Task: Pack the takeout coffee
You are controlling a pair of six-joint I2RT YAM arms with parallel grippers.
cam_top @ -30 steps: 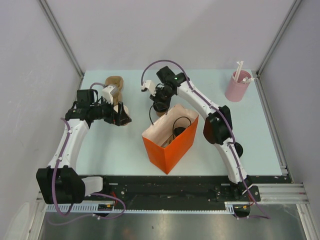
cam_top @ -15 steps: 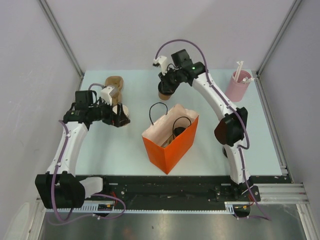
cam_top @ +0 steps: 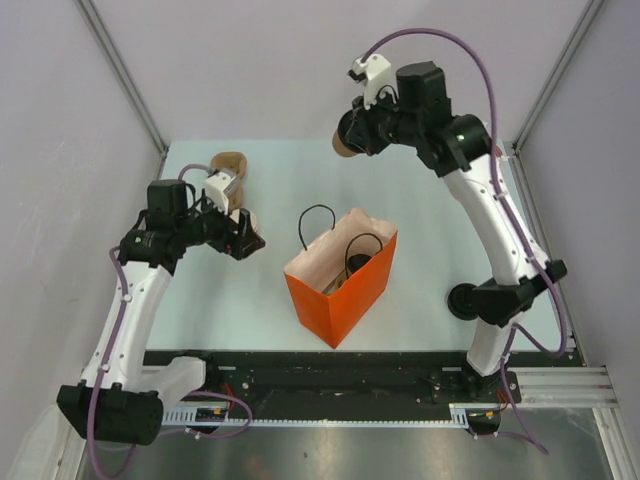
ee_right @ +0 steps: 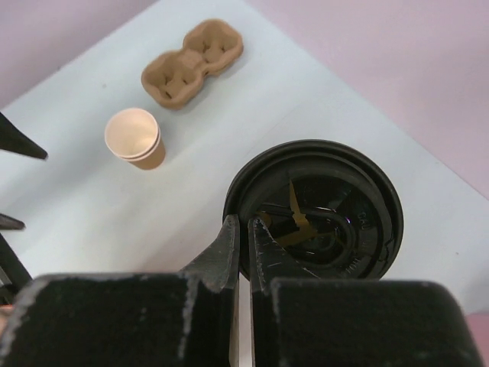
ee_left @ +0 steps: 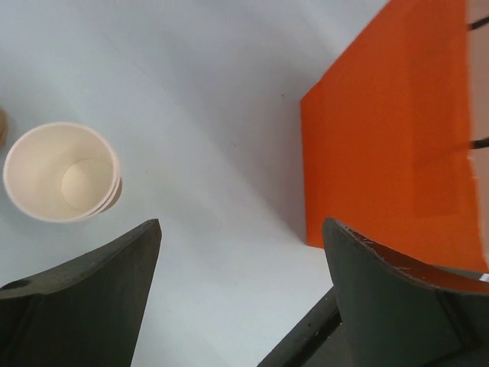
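The desk (cam_top: 430, 250) is a flat, matte slab of pale blue-green. The biggest thing on it is the orange bag (cam_top: 345, 290), a boxy, stiff paper bag with sharp creases, a pale inside and thin black loop handles. It stands open near the middle of the front edge, and something dark lies inside that is too small to make out.

In the far left corner lies the cup tray (cam_top: 228, 163), rough brown moulded pulp with rounded lobes and sunken wells. Just beside it, toward the bag, stands an open paper cup (ee_left: 63, 172), round, tan outside and cream inside. It shows a doubled rim and has no lid.

The takeout coffee cup (ee_right: 321, 199) is in the air above the far edge of the desk, about midway along it. It has a tan paper wall and a glossy round black plastic lid. The right gripper (ee_right: 243, 229) has its dark fingers drawn close together, nipping the lid's rim.

The left gripper (ee_left: 242, 229) hangs between the open cup and the bag, its broad black fingers spread wide and touching nothing.
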